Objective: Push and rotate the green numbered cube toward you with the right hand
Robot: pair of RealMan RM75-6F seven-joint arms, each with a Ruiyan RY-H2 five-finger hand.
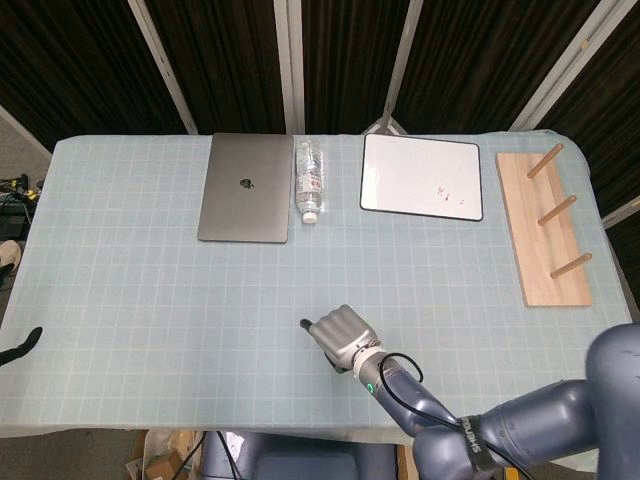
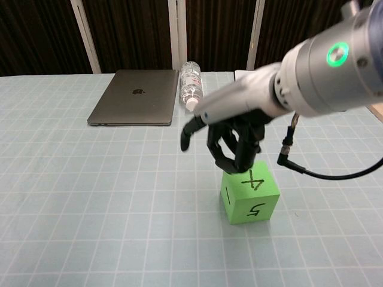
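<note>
The green numbered cube (image 2: 250,197) stands flat on the table in the chest view, with a 5 on its near face and a 4 on top. My right hand (image 2: 230,140) hangs just over the cube's far top edge. Its fingers (image 2: 238,161) bend downward and the thumb sticks out to the left; it holds nothing. In the head view the right hand (image 1: 340,335) covers the cube completely. A dark sliver (image 1: 20,345) at the left edge may be my left hand, too little of it showing to judge.
At the back of the checked table (image 1: 150,300) lie a closed laptop (image 1: 245,188), a water bottle (image 1: 309,180) on its side and a whiteboard (image 1: 421,176). A wooden peg rack (image 1: 545,228) sits at the right. A black cable (image 2: 317,173) loops from the right wrist.
</note>
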